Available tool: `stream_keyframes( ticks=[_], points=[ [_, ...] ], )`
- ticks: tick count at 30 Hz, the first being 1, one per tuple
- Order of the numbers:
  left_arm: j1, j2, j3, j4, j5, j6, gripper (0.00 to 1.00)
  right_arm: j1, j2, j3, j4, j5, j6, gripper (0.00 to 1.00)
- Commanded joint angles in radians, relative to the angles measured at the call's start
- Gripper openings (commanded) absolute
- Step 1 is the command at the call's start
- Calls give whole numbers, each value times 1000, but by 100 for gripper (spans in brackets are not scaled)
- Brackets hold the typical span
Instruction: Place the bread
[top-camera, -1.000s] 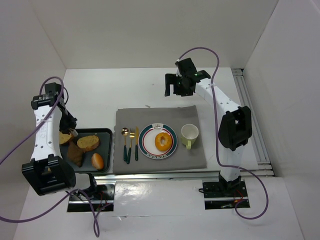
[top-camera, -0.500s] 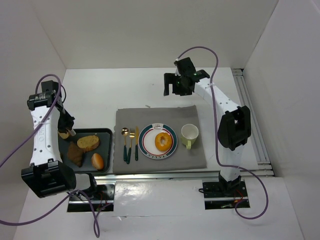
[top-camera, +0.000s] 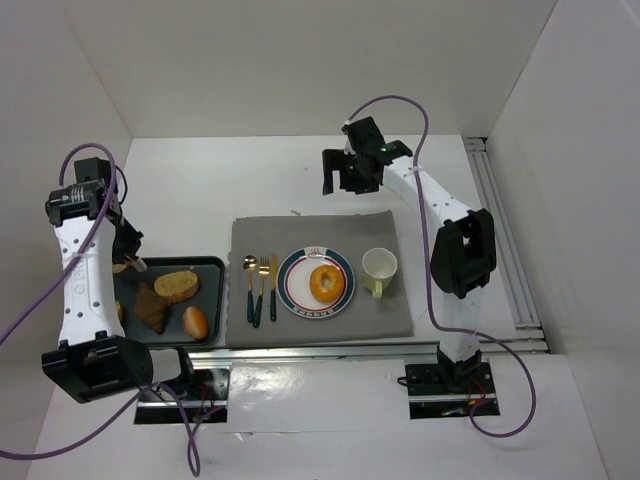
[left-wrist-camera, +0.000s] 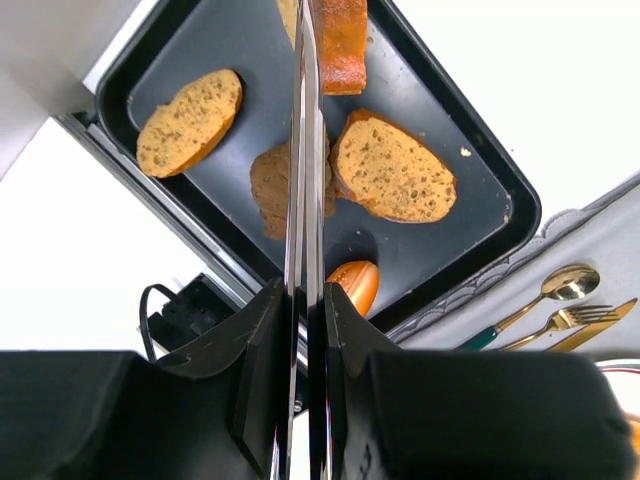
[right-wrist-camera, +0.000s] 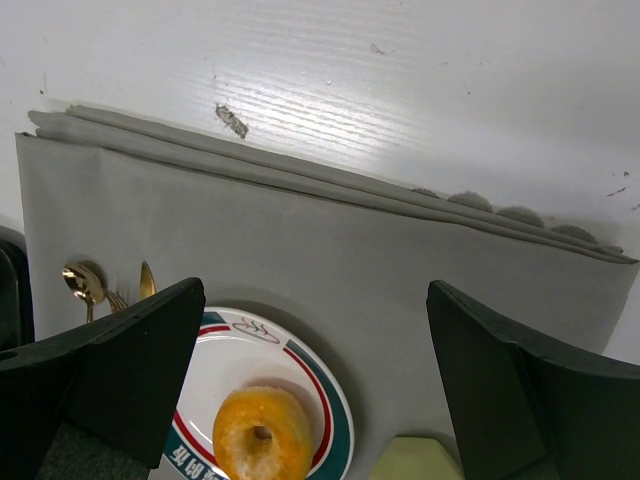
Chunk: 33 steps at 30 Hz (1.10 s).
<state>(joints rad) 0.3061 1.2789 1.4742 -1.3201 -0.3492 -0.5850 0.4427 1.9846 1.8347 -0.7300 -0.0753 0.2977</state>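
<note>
The left pincer (left-wrist-camera: 306, 25) is pinched narrow on a bread slice (left-wrist-camera: 345, 45) at its tips, over the dark tray (left-wrist-camera: 470, 200); bare table (left-wrist-camera: 560, 80) lies open past the rim. The right pincer (right-wrist-camera: 315, 290) gapes wide above the far edge of the grey mat (right-wrist-camera: 400, 260).

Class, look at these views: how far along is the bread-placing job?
Done: a ring-shaped bread lies on the plate. In hand: the left gripper is shut on a toast slice above the tray. Left: setting that slice down; four more pieces lie in the tray. The right gripper is open, empty.
</note>
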Motion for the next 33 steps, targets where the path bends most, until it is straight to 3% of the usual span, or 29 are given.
stream_keyframes(
  ticks=[1,5,15,23,33],
  points=[
    [-4,-30,40,-22,-43,-21,0,8,-9,52,-23,-7,-9,99],
    [-15,-39,61,-13,-34,-21,0,8,-9,52,-23,-7,-9,99],
    [-197,-41,144,24,-24,-10,0,17,0,61,-23,2,-9,99],
    [-413,-12,190,120,130,5,0,5,-9,25,-32,32,1,99],
    [-677,36,235,121,177,-4,0,-84,-75,-38,6,-6,29,99]
  ],
)
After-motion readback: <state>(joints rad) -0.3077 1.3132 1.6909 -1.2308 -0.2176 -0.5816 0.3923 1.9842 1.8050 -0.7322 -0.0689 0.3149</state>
